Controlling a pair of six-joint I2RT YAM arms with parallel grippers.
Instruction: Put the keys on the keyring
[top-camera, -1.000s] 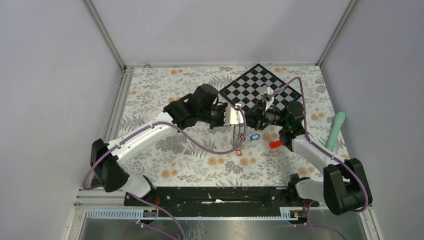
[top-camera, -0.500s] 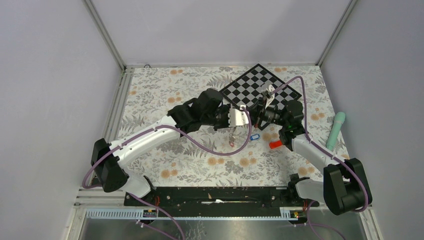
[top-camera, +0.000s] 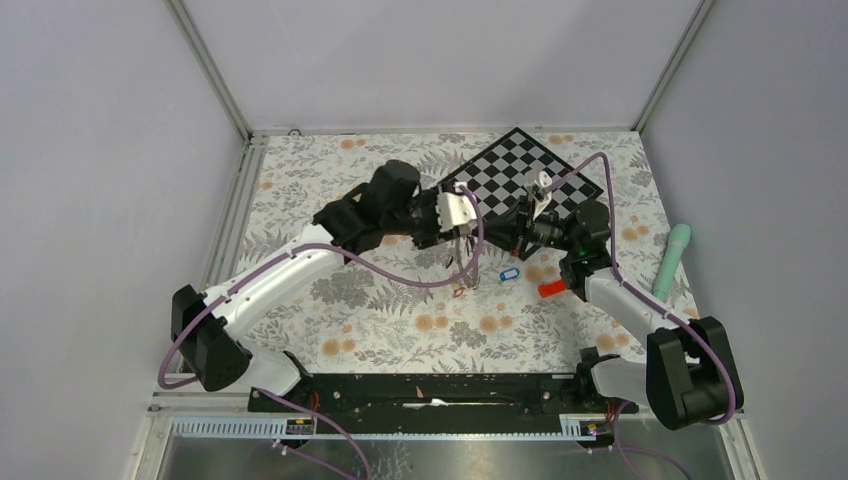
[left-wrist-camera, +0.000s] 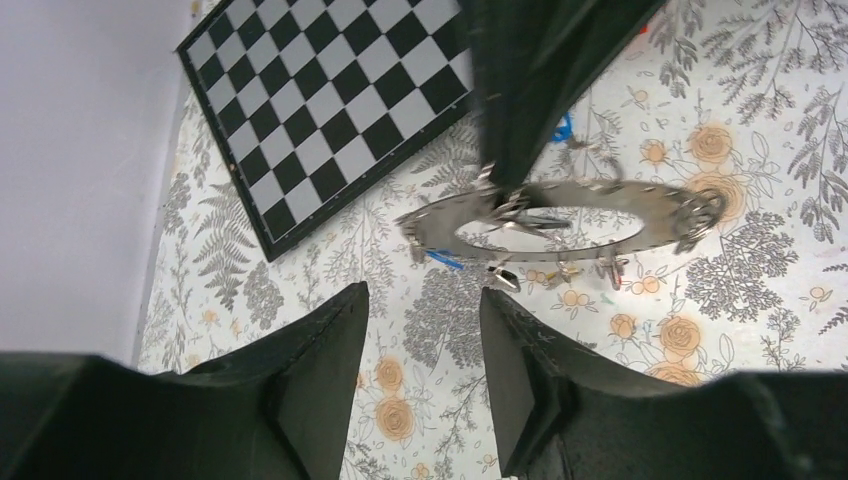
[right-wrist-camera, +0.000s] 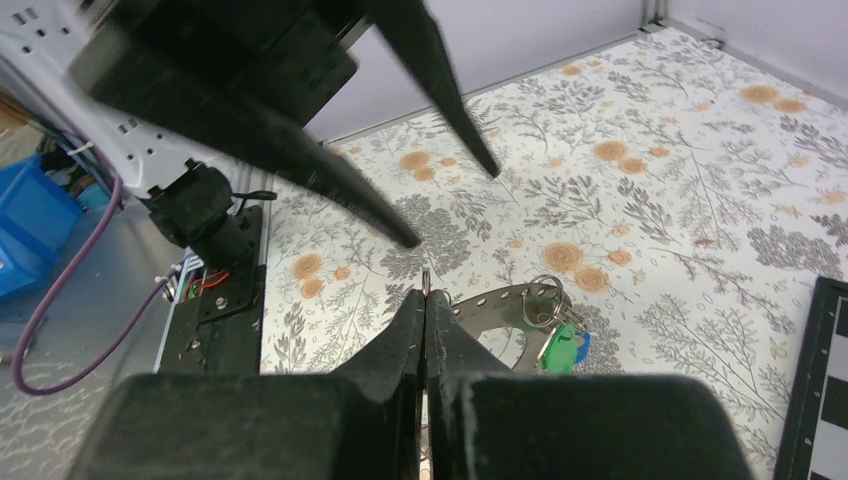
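Note:
The keyring (left-wrist-camera: 560, 215), a flat grey ring with small holes round its rim, hangs above the floral table. My right gripper (right-wrist-camera: 425, 300) is shut on its edge, and in the left wrist view the dark right fingers (left-wrist-camera: 520, 100) come down onto it from above. A green-tagged key (right-wrist-camera: 558, 350) dangles from the keyring (right-wrist-camera: 490, 305) on a wire loop, with a blue tag behind it. My left gripper (left-wrist-camera: 420, 295) stands open and empty just short of the ring. In the top view the left gripper (top-camera: 458, 250) and the right gripper (top-camera: 497, 240) face each other across the keyring (top-camera: 468, 263). A blue key (top-camera: 509, 273) lies on the table.
A chequered board (top-camera: 520, 175) lies at the back right, just behind both grippers. A red oblong block (top-camera: 551, 289) sits near the right forearm. A pale green cylinder (top-camera: 672, 260) lies by the right wall. A small red-tagged piece (top-camera: 459, 292) shows under the ring.
My left gripper has opened and moved a little toward the back of the table. The right gripper still holds the keyring in about the same place.

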